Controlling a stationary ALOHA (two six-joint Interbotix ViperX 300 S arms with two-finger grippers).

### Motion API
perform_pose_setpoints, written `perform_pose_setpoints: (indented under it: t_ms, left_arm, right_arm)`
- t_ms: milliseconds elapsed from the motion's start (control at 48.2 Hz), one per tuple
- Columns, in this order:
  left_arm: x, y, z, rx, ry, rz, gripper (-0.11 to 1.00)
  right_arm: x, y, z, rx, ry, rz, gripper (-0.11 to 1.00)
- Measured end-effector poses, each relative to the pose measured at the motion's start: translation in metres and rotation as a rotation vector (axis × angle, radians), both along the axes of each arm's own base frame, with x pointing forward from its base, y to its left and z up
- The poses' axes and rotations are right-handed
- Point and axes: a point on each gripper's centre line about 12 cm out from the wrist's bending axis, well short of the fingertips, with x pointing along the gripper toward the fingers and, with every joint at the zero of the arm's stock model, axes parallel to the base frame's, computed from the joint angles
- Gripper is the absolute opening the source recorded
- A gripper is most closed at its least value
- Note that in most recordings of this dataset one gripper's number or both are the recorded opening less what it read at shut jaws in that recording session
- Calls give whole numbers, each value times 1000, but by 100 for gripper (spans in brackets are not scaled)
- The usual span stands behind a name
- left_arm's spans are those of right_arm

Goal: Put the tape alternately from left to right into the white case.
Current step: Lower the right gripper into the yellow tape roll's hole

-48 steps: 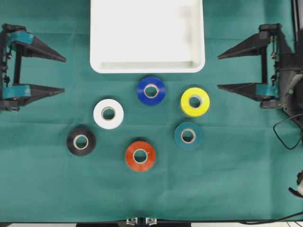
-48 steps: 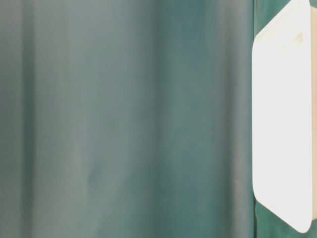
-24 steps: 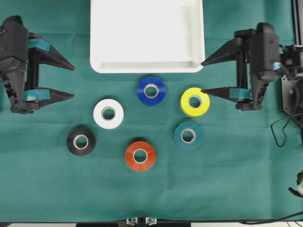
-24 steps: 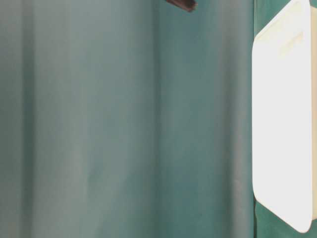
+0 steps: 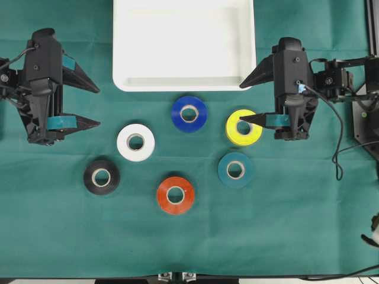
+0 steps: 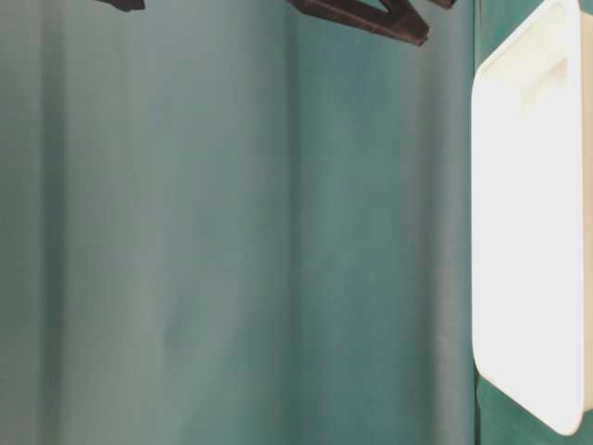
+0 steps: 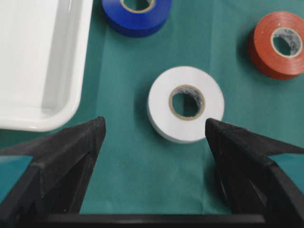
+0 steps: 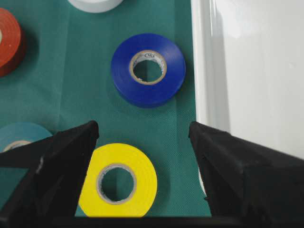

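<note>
Below the shallow white rectangular plastic case (image 5: pixel 183 44), six small round tape rolls (image 5: pixel 189 113) are laid flat on green cloth (image 5: pixel 284 225). Both the left gripper (image 5: pixel 87 105) and right gripper (image 5: pixel 244 102) are held wide apart, empty.

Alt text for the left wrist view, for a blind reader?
Open left end effector framing a white tape roll lying flat on green cloth. The white case is at upper left, a blue roll at top and an orange-red roll at upper right.
</note>
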Motion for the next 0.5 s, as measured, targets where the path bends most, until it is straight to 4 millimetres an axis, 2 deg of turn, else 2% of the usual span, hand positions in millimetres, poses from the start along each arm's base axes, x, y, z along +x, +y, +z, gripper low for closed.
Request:
perform_pose_setpoints:
  t_ms: [311, 498]
  left_arm:
    - [0, 0, 0, -1, 0, 1, 76]
    - [1, 0, 0, -1, 2, 1, 76]
  right_arm:
    - [4, 0, -10, 0, 34, 0, 86]
    - [10, 8, -17, 0, 60, 28, 86]
